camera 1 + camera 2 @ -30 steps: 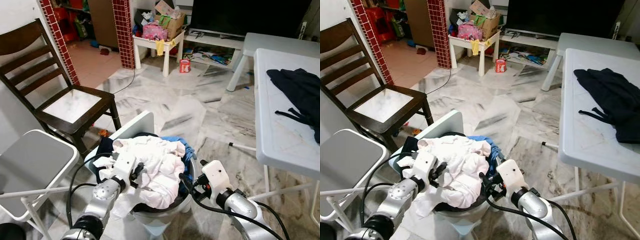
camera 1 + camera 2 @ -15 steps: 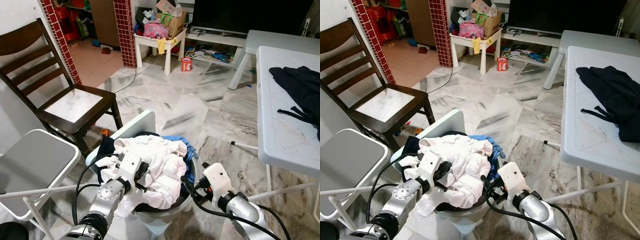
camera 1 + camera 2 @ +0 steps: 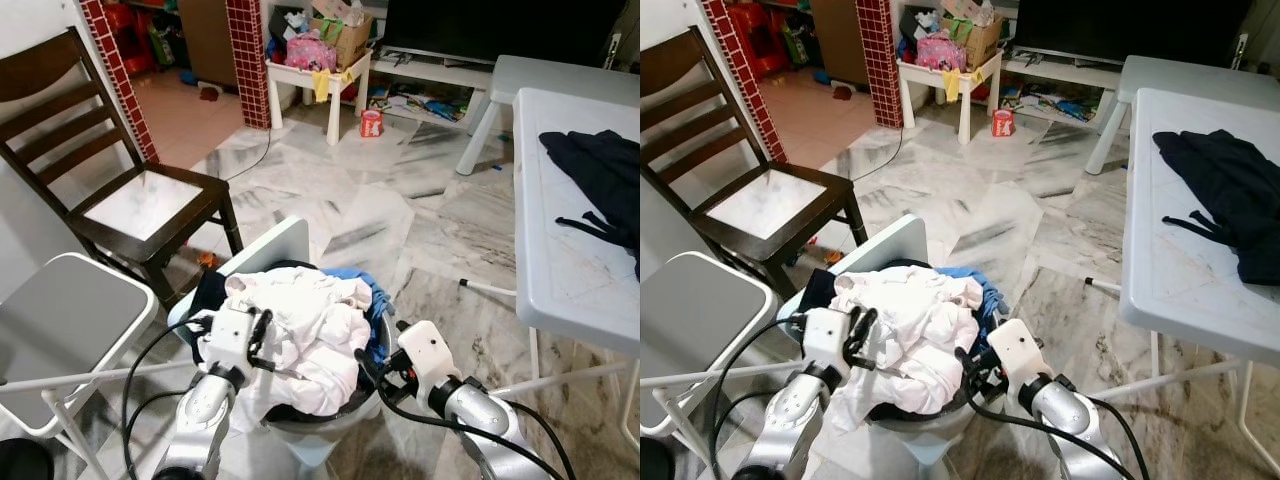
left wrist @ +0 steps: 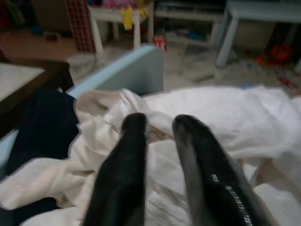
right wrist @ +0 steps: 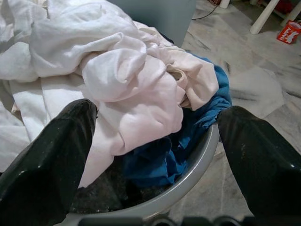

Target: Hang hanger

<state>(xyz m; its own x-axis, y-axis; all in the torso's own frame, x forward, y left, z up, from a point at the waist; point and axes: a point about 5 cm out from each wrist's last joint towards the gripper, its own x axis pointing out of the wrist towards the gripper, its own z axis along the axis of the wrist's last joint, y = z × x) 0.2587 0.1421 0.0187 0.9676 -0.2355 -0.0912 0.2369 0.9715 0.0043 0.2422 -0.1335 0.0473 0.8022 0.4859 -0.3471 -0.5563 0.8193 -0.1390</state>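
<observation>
Two grippers flank the laundry basket (image 3: 400, 345) at lower centre: left gripper (image 4: 157, 123) with fingers nearly together above white clothes (image 3: 300, 320), right gripper (image 5: 155, 122) spread wide at the rim. No hanger can be made out.

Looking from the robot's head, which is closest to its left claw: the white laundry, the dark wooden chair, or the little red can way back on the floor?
From the left gripper:
1. White laundry, right at its fingers, in the basket.
2. Dark wooden chair, farther off on the left.
3. Red can, far across the floor.
</observation>
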